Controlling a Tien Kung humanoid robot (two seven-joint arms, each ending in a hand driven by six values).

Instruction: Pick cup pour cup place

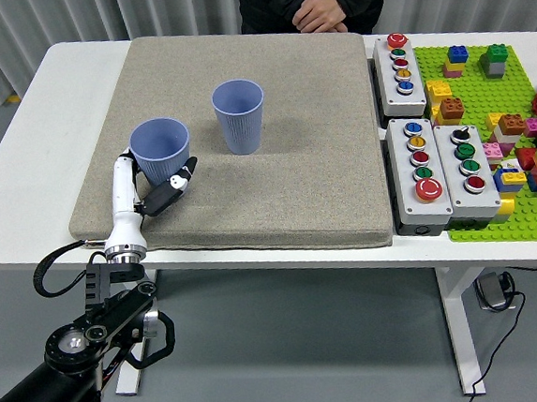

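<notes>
The robot's left hand (154,187), white-shelled with dark fingertips, grasps a blue ribbed plastic cup (161,150) low on its side, fingers (177,182) wrapped around the base so the open mouth faces up and level. The cup sits at or just above the grey felt mat (310,141) that covers the white table (18,138), near the mat's left front part; whether its base touches cannot be told. A second blue ribbed cup (240,117) stands upright a little behind and to its right, apart from it, apparently the pouring partner. The low grip suits a set-down, suggesting the placing step. A person's clasped hands (320,14) rest at the far edge, clear of the work. Grey button boxes (429,154) and a green brick baseplate (498,134) lie to the right, uninvolved.
</notes>
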